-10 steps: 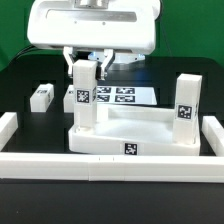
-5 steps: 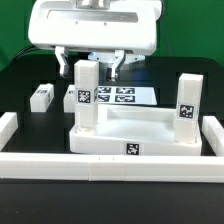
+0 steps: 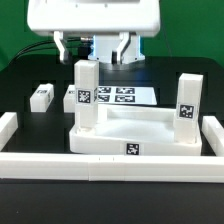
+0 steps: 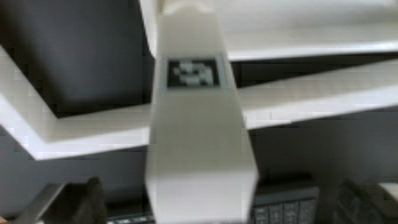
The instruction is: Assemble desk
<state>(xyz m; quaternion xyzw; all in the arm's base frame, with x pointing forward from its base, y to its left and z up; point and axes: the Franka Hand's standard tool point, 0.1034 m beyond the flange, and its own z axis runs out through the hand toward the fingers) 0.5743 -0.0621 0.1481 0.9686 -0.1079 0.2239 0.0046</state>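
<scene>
A black table (image 3: 30, 80) fills the scene, fenced at its near edge by a long white rail (image 3: 60, 167) with a short rail end rising at each side. Far behind, a strip of green backdrop (image 3: 12, 30) shows on the exterior view's left, beside the robot's white body. Just behind the rail lies the slab (image 3: 135, 135), a white tray with a raised rim and a square tag on its front wall, sitting mid-table. Two tagged white legs stand upright on it: the first leg (image 3: 85, 95) at the corner on the exterior view's left, and the second leg (image 3: 186, 105) at the near corner on the exterior view's right. The gripper (image 3: 94, 55) hangs above the first leg with its jaws spread wide, one on each side of the leg's top and clear of it, holding nothing. In the wrist view the first leg (image 4: 196, 110) runs straight up the middle of the frame, and the dark fingers (image 4: 63, 200) sit well out to either side with open space between them and the leg. Behind the slab the marker board (image 3: 120, 96) lies flat, partly hidden by the first leg. Beside it, toward the exterior view's left, a loose leg (image 3: 41, 96) rests on the table, with a small block (image 3: 68, 97) between it and the board.
</scene>
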